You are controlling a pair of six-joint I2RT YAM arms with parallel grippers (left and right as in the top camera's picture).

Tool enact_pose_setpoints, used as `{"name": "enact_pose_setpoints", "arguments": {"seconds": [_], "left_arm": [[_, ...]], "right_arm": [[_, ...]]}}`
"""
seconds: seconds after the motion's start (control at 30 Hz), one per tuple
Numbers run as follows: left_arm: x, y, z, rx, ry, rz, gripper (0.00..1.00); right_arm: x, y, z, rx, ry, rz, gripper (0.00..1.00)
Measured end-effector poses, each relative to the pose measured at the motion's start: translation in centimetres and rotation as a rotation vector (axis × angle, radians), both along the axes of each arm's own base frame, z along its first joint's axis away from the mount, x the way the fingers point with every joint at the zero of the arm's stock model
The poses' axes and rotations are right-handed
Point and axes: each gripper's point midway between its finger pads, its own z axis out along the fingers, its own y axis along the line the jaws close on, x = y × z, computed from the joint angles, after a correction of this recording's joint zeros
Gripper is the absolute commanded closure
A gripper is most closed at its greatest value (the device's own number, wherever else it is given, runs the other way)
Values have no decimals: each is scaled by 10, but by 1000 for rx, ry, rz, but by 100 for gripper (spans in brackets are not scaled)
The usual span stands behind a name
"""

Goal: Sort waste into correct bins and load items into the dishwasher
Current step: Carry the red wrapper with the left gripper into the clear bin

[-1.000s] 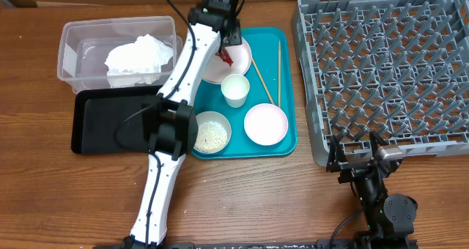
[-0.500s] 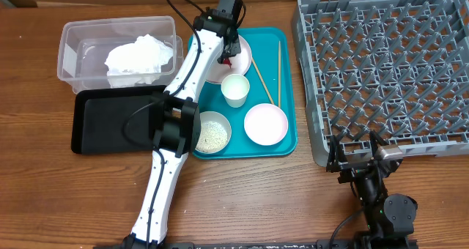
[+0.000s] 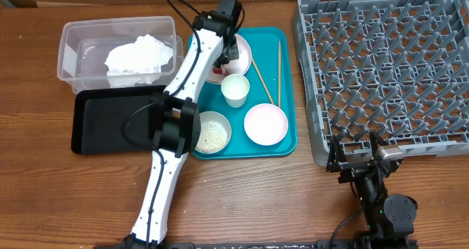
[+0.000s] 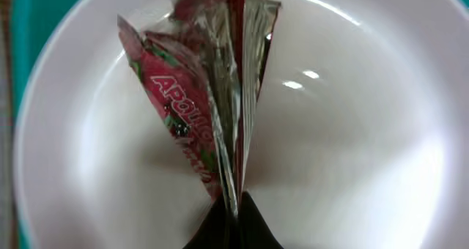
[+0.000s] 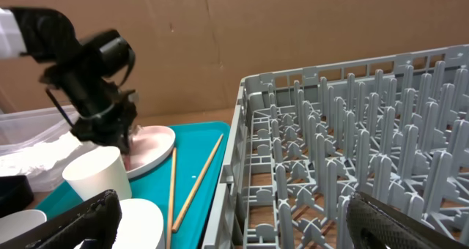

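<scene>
My left gripper is shut on the lower tip of the shiny red wrapper, just above the large white plate at the back of the teal tray. A white cup, a bowl of rice grains, an empty bowl and two chopsticks also lie on that tray. The crumpled napkin sits in the clear tub, with the black tray in front of it. My right gripper stands open at the near edge of the grey dish rack.
The left arm stretches from the table's front edge across the black tray and the teal tray's left side. The dish rack fills the right half of the table and holds nothing. Brown cardboard closes off the back.
The left gripper came down onto the plate and closed on the red wrapper. The right arm has not moved.
</scene>
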Motion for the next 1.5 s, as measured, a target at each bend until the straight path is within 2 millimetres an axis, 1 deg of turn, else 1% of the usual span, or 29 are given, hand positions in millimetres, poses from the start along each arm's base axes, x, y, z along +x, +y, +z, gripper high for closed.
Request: {"name": "enact_pose_setpoints", "arguments": {"seconds": [0.07,0.13,0.2,0.3,0.37,0.4,0.47,0.5,0.53,0.6,0.67,0.7,0.77,0.9,1.0,1.17,1.2,1.33,1.4,1.43,1.47,1.5], "left_arm": [[-2,1,19,-2,-13,-11,96],[-5,3,51,-8,-47,-25,96],[-8,5,95,-22,-107,-33,96],[-17,16,176,-49,-234,-29,96],[-29,27,227,-63,-319,-16,96],[-36,36,248,-65,-351,-5,96],[-49,58,279,-59,-391,29,96],[-54,69,286,-50,-395,50,96],[-58,81,289,-41,-390,71,96],[-61,105,284,-18,-360,117,96],[-60,127,270,1,-313,159,96],[-58,139,260,9,-283,183,96],[-55,156,243,12,-242,216,96],[-48,180,214,6,-174,264,96],[-44,187,193,1,-128,277,96],[-37,185,159,-2,-61,273,96],[-36,185,150,0,-41,272,96],[-34,185,135,5,-11,273,96],[-34,185,131,6,-3,273,96],[-34,185,130,6,0,273,91],[-33,185,129,7,2,273,82],[-33,185,128,6,4,273,66]], "right_arm": [[0,0,0,0,0,0,0],[0,0,0,0,-1,0,0],[0,0,0,0,0,0,0],[0,0,0,0,0,0,0],[0,0,0,0,0,0,0],[0,0,0,1,0,0,0],[0,0,0,0,-1,0,0],[0,0,0,0,-1,0,0],[0,0,0,0,-1,0,0],[0,0,0,0,-1,0,0],[0,0,0,0,0,0,0],[0,0,0,0,0,0,0],[0,0,0,0,0,1,0],[0,0,0,0,-1,0,0],[0,0,0,0,-1,0,0],[0,0,0,0,-1,0,0],[0,0,0,0,-1,0,0],[0,0,0,0,-1,0,0],[0,0,0,0,-1,0,0],[0,0,0,0,-1,0,0],[0,0,0,0,-1,0,0],[0,0,0,0,0,0,0]]}}
